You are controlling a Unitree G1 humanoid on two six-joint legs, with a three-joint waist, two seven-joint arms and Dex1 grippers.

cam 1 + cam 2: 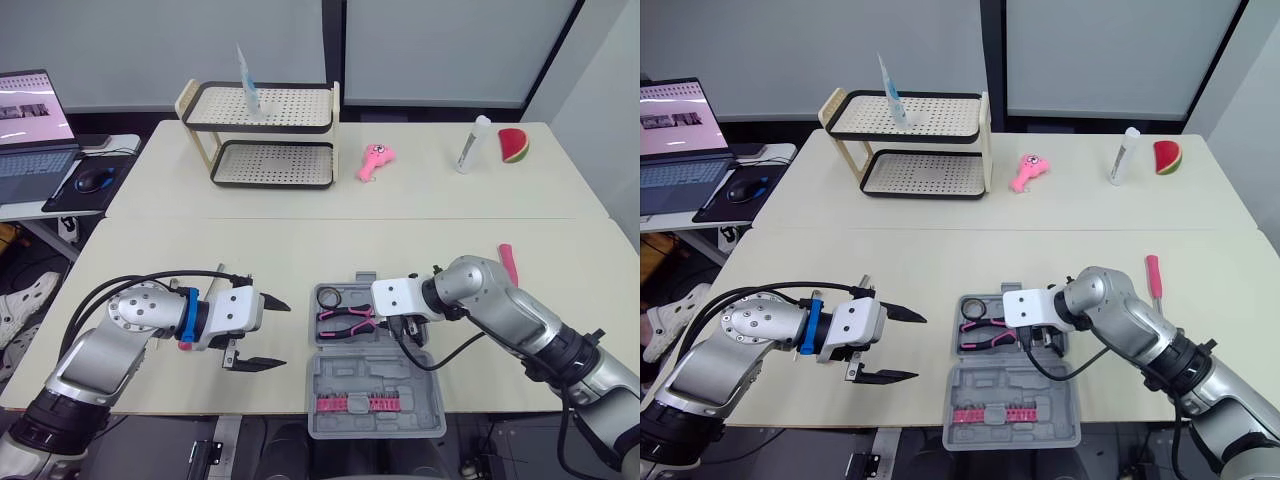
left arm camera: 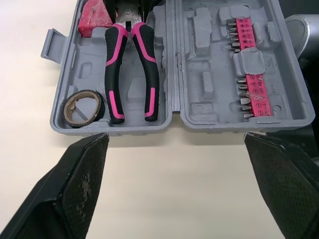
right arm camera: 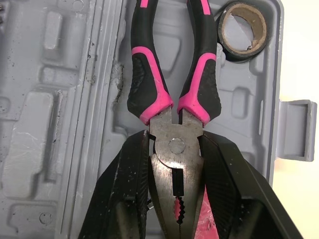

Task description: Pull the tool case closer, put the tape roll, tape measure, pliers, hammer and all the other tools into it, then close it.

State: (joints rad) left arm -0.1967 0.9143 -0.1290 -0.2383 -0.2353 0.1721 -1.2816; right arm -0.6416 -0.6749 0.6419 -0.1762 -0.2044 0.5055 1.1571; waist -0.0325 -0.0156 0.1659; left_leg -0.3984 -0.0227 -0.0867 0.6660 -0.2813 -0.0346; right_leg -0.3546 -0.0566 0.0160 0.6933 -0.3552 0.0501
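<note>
**benchrat:** So where was the tool case (image 1: pixel 370 375) sitting, and what had made it inside?

**g1_watcher:** It lay open flat at the table's (image 1: pixel 280 250) 6 o'clock edge, right in front of the robot. The far half had the tape roll (image 1: pixel 330 296) tucked in its 10 o'clock corner. The pliers (image 1: pixel 345 322) lay crosswise next to it, pink-and-black handles pointing to 9 o'clock. The near half carried a pink strip of bits (image 1: pixel 362 402). There was something red (image 2: pixel 94 17) under the pliers' nose too, couldn't tell what.

**benchrat:** And the pincers?

**g1_watcher:** The right gripper (image 3: pixel 174 144) sat over the case's 3 o'clock side, pinched narrow on the pliers' metal head with one finger pressed on each side. The left gripper (image 1: pixel 284 333) hung at the case's 9 o'clock, just beside it, spread wide with nothing in it. A pink-handled tool (image 1: pixel 509 262) lay on the table at about 2 o'clock from the case, well apart from it. Way back at 12 o'clock stood a two-tier rack (image 1: pixel 262 135), with a pink toy (image 1: pixel 376 160) near it.
</note>
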